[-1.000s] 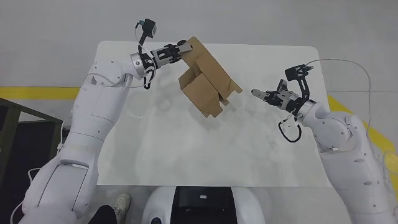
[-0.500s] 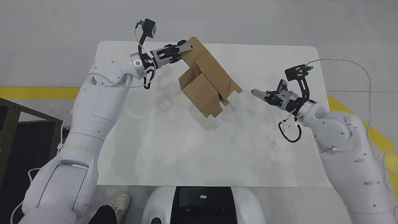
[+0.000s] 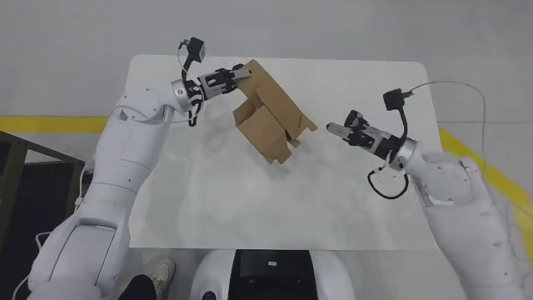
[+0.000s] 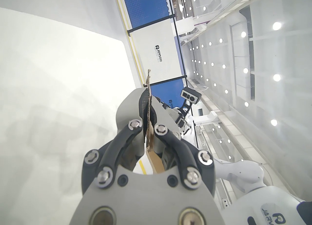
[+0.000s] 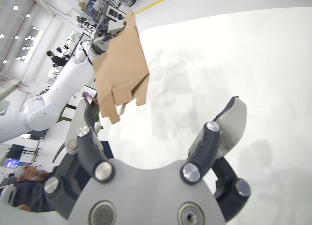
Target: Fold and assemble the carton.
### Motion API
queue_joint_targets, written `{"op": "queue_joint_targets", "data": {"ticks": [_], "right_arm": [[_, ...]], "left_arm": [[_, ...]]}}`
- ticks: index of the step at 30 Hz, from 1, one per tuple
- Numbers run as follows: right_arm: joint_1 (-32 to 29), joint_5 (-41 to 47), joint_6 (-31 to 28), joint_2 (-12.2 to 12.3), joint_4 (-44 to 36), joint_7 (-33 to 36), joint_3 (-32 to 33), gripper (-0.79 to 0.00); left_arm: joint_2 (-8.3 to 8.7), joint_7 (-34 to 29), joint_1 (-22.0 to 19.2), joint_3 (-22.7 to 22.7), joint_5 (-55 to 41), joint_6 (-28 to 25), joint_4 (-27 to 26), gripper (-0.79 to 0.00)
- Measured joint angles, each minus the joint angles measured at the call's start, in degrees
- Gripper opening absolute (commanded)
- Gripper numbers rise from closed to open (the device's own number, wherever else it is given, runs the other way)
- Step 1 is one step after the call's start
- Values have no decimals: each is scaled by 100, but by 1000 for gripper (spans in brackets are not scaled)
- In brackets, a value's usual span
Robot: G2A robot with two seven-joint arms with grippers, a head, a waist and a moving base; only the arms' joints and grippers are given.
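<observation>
A brown cardboard carton (image 3: 271, 117), partly opened with loose flaps, hangs above the white table (image 3: 333, 208). My left gripper (image 3: 244, 73) is shut on the carton's upper corner flap; its wrist view shows the cardboard edge (image 4: 149, 123) pinched between the two fingers. In the right wrist view the carton (image 5: 121, 65) hangs ahead, held by the far arm. My right gripper (image 3: 333, 128) stands open just right of the carton's lower flaps, apart from them, with nothing between its fingers (image 5: 234, 116).
The white table's far edge (image 3: 275, 58) and right edge lie near the arms. Grey floor with a yellow line (image 3: 50, 123) surrounds the table. A dark frame (image 3: 21, 183) stands at the left.
My left gripper has carried the carton a little leftward and down. My right gripper has moved left, closer to the carton's flaps.
</observation>
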Motion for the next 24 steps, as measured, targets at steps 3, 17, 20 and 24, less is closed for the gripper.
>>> {"op": "queue_joint_targets", "data": {"ticks": [3,17,20,24], "right_arm": [[202,962,65,-51,363,392,-236,0],[910,2558,504,-187,1368,1466,-881,0],[907,2542,501,-186,1364,1454,-876,0],[907,2542,501,-186,1364,1454,-876,0]], "left_arm": [[-24,-247,-37,37,-265,27,121,-785],[-119,-1178,-190,304,-820,70,411,-785],[-118,-1175,-189,302,-817,70,410,-785],[-118,-1175,-189,302,-817,70,410,-785]]}}
